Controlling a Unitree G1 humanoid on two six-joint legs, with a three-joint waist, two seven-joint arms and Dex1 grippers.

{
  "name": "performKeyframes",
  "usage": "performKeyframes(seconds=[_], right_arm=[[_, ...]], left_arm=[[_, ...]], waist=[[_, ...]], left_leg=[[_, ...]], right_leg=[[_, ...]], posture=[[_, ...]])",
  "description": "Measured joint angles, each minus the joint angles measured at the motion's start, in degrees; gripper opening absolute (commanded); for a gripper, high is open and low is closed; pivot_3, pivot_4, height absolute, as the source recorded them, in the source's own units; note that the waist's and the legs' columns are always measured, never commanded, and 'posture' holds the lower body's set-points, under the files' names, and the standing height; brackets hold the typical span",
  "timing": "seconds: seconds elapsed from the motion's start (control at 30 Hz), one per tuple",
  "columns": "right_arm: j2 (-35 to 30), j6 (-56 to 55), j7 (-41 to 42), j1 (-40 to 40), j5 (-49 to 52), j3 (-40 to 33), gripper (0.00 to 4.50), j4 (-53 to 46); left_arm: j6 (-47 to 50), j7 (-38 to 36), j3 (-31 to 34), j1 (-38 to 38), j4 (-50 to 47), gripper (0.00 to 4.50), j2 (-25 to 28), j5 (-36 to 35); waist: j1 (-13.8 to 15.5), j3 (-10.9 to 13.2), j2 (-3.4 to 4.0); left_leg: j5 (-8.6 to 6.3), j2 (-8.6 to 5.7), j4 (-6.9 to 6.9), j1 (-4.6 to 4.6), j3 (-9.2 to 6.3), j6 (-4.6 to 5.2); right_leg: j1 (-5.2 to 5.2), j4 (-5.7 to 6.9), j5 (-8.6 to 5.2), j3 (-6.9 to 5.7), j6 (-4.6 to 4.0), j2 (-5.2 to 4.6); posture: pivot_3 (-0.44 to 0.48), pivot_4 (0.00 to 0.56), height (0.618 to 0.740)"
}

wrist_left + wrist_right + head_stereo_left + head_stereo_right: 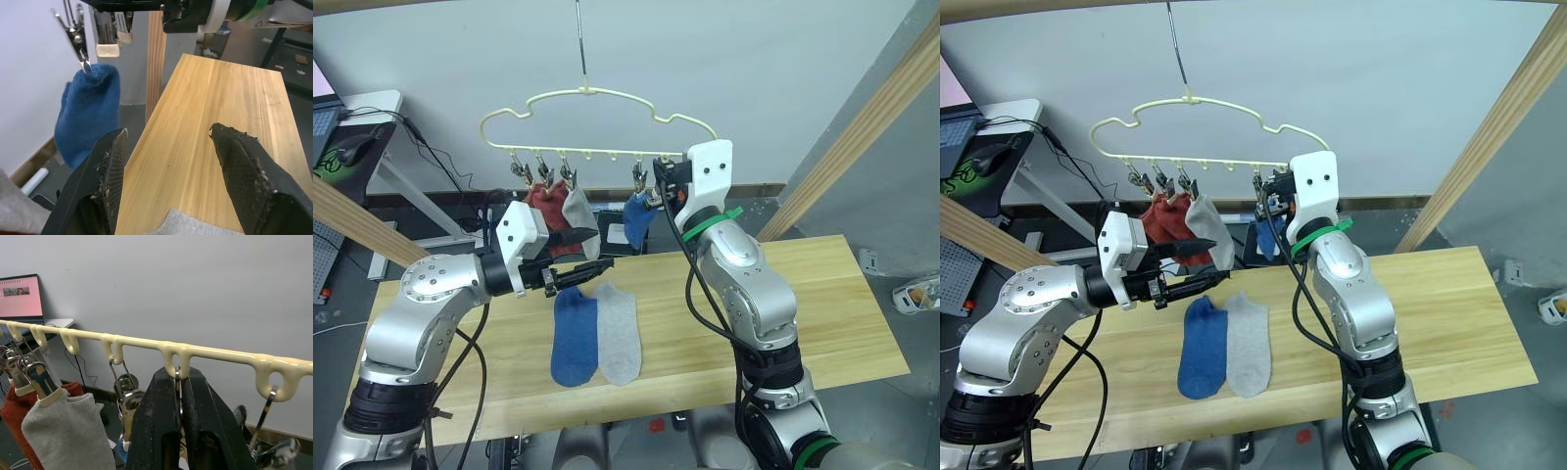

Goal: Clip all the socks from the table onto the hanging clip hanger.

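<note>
I've got my right tool [178,431] clenched on the pale yellow wire clip hanger [597,98] to steady it, while my left tool [168,183] hangs released over the light wood plank table [822,304], ready for the blue ankle sock [574,335] lying there.

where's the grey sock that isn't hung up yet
In the left eye view the grey sock lies flat on the table, near the middle, touching the right side of the blue sock, below the left end effector.

You cannot see the hook's top on the clip hanger [597,122]; the picture edge cuts it. The right gripper [658,186] hides the clip it pinches and part of the hung blue sock [637,219]. The red socks [542,204] overlap behind the grey sock [578,213].
</note>
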Motion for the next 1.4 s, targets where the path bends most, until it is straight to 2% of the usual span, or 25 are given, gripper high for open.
performKeyframes(seconds=[0.1, 0.2, 0.3, 0.33, 0.5, 0.67, 0.87, 1.03, 1.4], right_arm=[[-0.01, -0.03, 0.0, -0.03, -0.02, -0.28, 0.02, 0.0], [-0.05, -0.05, 0.01, -0.13, -0.09, -0.44, 0.0, 0.0], [-0.11, -0.05, 0.02, -0.22, -0.42, -0.48, 0.0, 0.0], [-0.11, -0.04, 0.02, -0.23, -0.44, -0.49, 0.0, 0.0], [-0.21, 0.13, 0.06, -0.25, -0.46, -0.6, 0.0, -0.02], [-0.32, 0.43, 0.19, -0.26, -0.45, -0.6, 0.0, -0.02], [-0.38, 0.84, 0.31, -0.35, -0.44, -0.52, 0.0, -0.04], [-0.47, 1.0, 0.33, -0.38, -0.44, -0.48, 0.0, -0.11], [-0.5, 1.41, 0.32, -0.38, -0.46, -0.36, 0.0, -0.55]], left_arm=[[1.08, 2.2, 0.62, 0.66, -0.75, 2.95, 0.04, 0.2], [1.94, 6.16, 1.51, 2.98, -1.01, 3.52, 0.03, 2.11], [2.34, 11.44, 2.46, 7.44, -1.34, 4.4, -1.32, 5.05], [2.23, 13.47, 2.89, 9.28, -1.7, 4.46, -2.27, 6.24], [3.9, 26.49, 3.67, 16.69, -1.82, 4.46, -9.66, 12.61], [6.31, 30.98, 1.76, 19.23, 3.79, 4.46, -13.43, 15.88], [7.54, 31.18, -1.2, 16.77, 10.91, 4.46, -15.06, 17.22], [4.57, 30.96, -2.94, 13.5, 16.26, 4.46, -15.14, 19.59], [-0.3, 28.75, -2.64, 11.48, 19.19, 4.46, -18.86, 19.06]], waist=[[-0.02, 0.0, 0.0], [-0.1, -0.01, 0.0], [-0.13, 0.0, 0.0], [-0.13, -0.01, -0.01], [-0.01, -0.02, -0.03], [-0.01, -0.02, -0.04], [-0.02, -0.05, -0.08], [-0.04, -0.07, -0.09], [-0.1, -0.08, -0.11]], left_leg=[[0.0, -0.01, 0.0, 0.0, 0.0, 0.0], [0.0, -0.01, 0.0, 0.01, 0.01, 0.0], [0.0, -0.01, 0.0, 0.01, 0.0, 0.0], [0.0, -0.01, -0.01, 0.01, 0.02, 0.0], [0.0, -0.07, 0.01, 0.0, 0.01, 0.01], [0.0, -0.09, 0.02, 0.03, 0.0, 0.01], [0.0, -0.07, 0.02, 0.02, -0.05, 0.01], [0.0, -0.09, 0.02, 0.03, -0.03, 0.01], [0.0, -0.11, 0.02, 0.02, -0.01, 0.01]], right_leg=[[0.0, 0.01, 0.0, -0.01, 0.0, -0.02], [0.0, 0.0, 0.0, -0.01, 0.0, -0.04], [0.0, 0.01, 0.0, -0.02, 0.0, -0.11], [0.0, 0.0, 0.0, -0.02, 0.0, -0.12], [0.0, 0.02, 0.01, -0.05, 0.0, -0.23], [0.01, 0.05, 0.01, -0.11, 0.0, -0.24], [0.02, 0.06, 0.01, -0.17, -0.01, -0.24], [0.04, 0.06, 0.02, -0.16, -0.01, -0.26], [0.04, 0.05, 0.02, -0.18, 0.0, -0.33]], posture=[[-0.126, 0.282, 0.74], [-0.127, 0.286, 0.74], [-0.126, 0.291, 0.74], [-0.125, 0.293, 0.74], [-0.124, 0.297, 0.74], [-0.129, 0.301, 0.74], [-0.142, 0.302, 0.74], [-0.153, 0.3, 0.74], [-0.163, 0.299, 0.74]])
